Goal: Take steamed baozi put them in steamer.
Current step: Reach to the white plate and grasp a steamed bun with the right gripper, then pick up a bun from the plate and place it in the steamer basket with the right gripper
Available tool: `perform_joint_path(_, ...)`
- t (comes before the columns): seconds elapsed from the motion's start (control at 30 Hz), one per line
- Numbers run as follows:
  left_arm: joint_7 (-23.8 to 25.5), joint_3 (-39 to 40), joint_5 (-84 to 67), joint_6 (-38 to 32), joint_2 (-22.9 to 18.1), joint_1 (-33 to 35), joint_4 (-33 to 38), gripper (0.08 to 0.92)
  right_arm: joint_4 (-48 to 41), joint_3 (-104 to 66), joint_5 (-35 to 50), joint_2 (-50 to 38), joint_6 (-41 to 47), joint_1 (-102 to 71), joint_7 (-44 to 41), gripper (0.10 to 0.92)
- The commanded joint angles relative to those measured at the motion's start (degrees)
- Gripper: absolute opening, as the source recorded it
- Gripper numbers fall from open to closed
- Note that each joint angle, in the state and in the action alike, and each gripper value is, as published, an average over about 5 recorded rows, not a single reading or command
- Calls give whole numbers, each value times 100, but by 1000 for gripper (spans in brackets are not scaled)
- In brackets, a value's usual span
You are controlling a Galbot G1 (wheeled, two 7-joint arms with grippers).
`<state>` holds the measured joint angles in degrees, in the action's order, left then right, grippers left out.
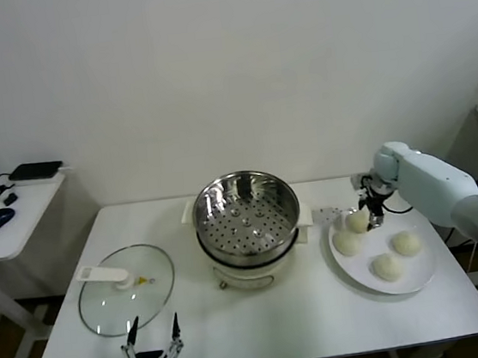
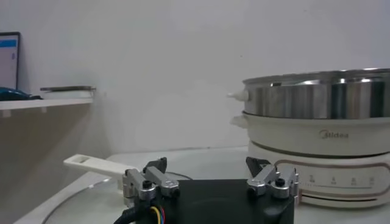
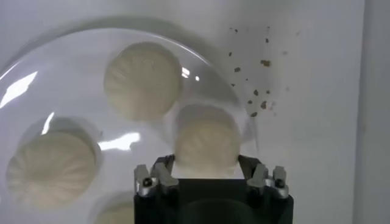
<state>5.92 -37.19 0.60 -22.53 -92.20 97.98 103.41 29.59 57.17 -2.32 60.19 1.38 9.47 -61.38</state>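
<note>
right claw (image 1: 371, 212): at the far edge of the white plate (image 1: 423, 277), fingers closing around one steamed baozi (image 1: 359, 221); wrist view shows that bun (image 3: 206, 145) between both fingers (image 3: 163, 173), not yet pinched
that bun vs plate: cannot tell if it touches the plate or sits just above it
other baozi: three on the plate, one (image 1: 347, 243) just beside the one between the fingers, one (image 1: 405, 243) toward the right, one (image 1: 387, 267) nearest the robot
steamer (image 1: 246, 216): steel pot on cream base, mid surface, left of the plate; perforated tray bare, no buns inside
glass lid (image 1: 126, 289): flat on the surface, left of the steamer, white handle up
left claw (image 1: 153, 342): parked at the near edge of the white surface (image 1: 265, 327), just by the lid, fingers wide apart, holding nothing; wrist view (image 2: 210, 176) confirms
crumbs (image 3: 259, 91): scattered on the surface beside the plate
</note>
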Motion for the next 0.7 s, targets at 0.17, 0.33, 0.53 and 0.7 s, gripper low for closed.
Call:
perform_joint_path(0.17,-13,-28,21,1,-17,26,38,823,903,435,557,-439,105,409,-53,629)
perform_joint_path(0.33,-14,-39,33,-9,-25,33,47,823,1987,1200,1098,-898,148,1196,-81,628)
perform_joint_path(0.53,-21,-34,53,-20,-26,42,55,823,2951,2187,1823,-1086,-23,2548,-103,628)
perform_joint_path(0.7,-23,-25,55,-26,-29,41,85,823,3590,2657,2320,-902,-204,3533,-67,628)
